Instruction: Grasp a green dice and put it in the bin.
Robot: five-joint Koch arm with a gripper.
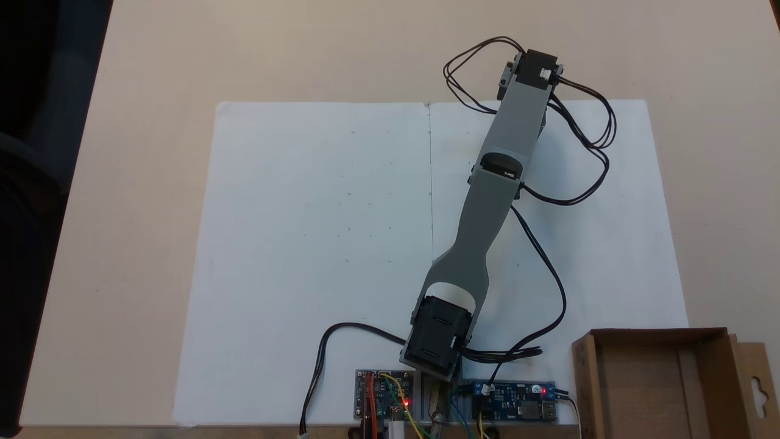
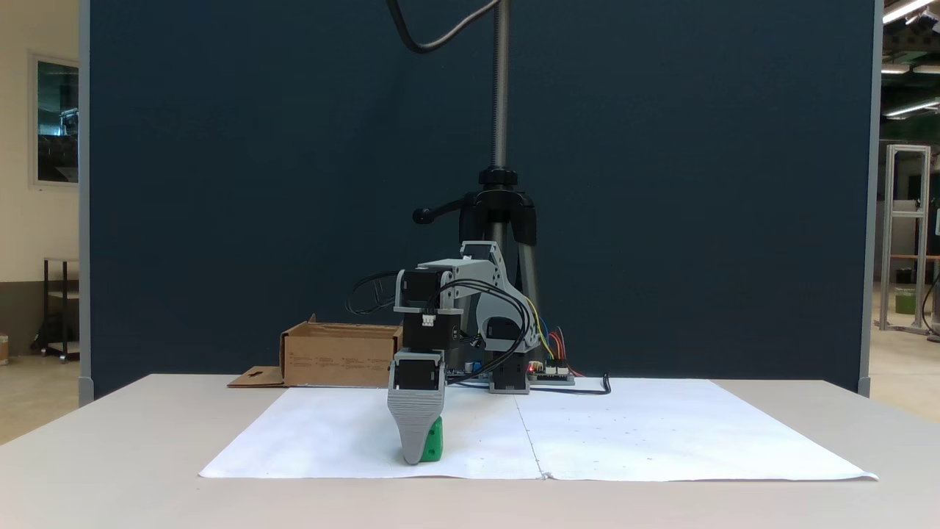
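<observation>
Fixed cameras are giving me two angles, one from above and one from the table's far edge looking back at the base. I am seeing the table lying pale and broad under everything, and on it two white paper sheets are sitting edge to edge beneath my arm. The arm is stretching out from its base across the paper, its grey links and black servos trailing loops of black cable. The bin is standing well behind the gripper, back beside the arm's base, and from above its open top and low brown walls are showing with the hang-hole flap folded out at one side. Circuit boards with small red lights are sitting at the base, on either side of the arm's foot. My gripper is pointing down at a slant with its tip reaching the paper near the sheet's front edge. The green dice is sitting on the paper touching the gripper's grey finger, peeking out from behind it on the right in the low view. I am seeing just one finger there, with the other hidden behind it, so I cannot tell whether the jaws are apart or clamped on the dice.
</observation>
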